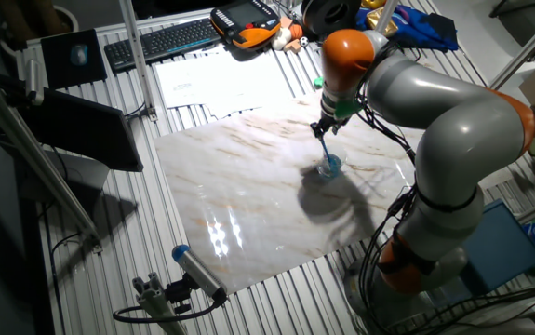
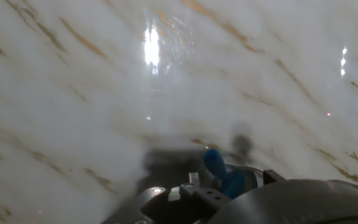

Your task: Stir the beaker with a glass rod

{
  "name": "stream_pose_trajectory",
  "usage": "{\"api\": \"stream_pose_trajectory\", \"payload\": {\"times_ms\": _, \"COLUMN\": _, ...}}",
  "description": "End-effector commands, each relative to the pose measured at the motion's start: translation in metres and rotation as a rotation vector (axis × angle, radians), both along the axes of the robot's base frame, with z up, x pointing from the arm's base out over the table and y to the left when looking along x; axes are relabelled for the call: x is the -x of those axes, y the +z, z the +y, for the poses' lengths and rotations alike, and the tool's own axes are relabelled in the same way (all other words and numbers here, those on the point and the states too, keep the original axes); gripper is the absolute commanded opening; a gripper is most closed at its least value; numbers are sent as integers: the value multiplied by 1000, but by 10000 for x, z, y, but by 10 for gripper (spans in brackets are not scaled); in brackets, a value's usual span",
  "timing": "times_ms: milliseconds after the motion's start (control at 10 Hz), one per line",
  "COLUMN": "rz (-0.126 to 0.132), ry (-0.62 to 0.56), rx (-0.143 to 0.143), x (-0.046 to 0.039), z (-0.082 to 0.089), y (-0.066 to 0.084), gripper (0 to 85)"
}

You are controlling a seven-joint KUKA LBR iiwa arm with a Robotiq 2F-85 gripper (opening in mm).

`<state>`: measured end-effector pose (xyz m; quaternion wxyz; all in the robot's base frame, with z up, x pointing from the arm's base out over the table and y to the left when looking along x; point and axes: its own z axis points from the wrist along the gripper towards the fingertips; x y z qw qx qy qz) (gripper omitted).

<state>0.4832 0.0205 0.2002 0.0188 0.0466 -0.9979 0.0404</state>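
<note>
Marble slab (image 1: 248, 195) on slatted table (image 1: 109, 233) | keyboard (image 1: 165, 39) behind | beaker (image 1: 329, 167) on slab

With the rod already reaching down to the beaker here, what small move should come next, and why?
Probably a small circling of the end effector to stir. In the fixed view it grips the glass rod at its top, and the rod slants down with its lower end at the beaker on the marble slab.
</note>
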Motion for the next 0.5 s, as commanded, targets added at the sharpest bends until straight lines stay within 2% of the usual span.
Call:
{"api": "stream_pose_trajectory", "payload": {"times_ms": 0, "rz": 2, "ry": -2, "rx": -6, "x": -23, "z": 32, "y": 41, "gripper": 340}}
{"api": "stream_pose_trajectory", "payload": {"times_ms": 200, "rz": 12, "ry": 6, "rx": -41, "x": -79, "z": 79, "y": 104, "gripper": 0}}
{"api": "stream_pose_trajectory", "payload": {"times_ms": 400, "rz": 13, "ry": 0, "rx": -49, "x": -119, "z": 144, "y": 93, "gripper": 0}}
